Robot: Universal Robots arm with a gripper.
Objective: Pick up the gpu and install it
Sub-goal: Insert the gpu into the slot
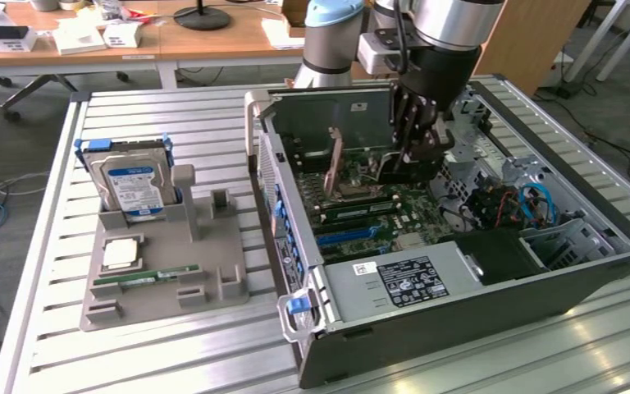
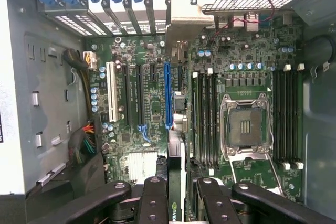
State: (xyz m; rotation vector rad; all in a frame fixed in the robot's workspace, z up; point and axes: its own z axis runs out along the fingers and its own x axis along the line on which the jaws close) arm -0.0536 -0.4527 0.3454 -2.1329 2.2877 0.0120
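My gripper (image 1: 412, 160) reaches down into the open computer case (image 1: 577, 279), over the motherboard (image 1: 364, 217). In the wrist view the gripper (image 2: 181, 198) is shut on the gpu (image 2: 174, 211). The gpu is a thin dark card seen edge-on with a green logo, and its silvery metal bracket (image 2: 184, 24) points toward the case's slot openings. The card hangs just above the board, roughly in line with the long blue slot (image 2: 168, 95) and slightly to one side of it. It is not seated in the slot.
A grey tray (image 1: 222, 283) on the exterior view's left holds a blue-labelled hard drive (image 1: 129, 185), a processor chip (image 1: 121, 253) and a green memory stick (image 1: 145, 279). Inside the case are the power supply (image 1: 403, 283), the processor socket (image 2: 245, 127), memory sticks (image 2: 205, 119) and cable bundles (image 2: 79, 145).
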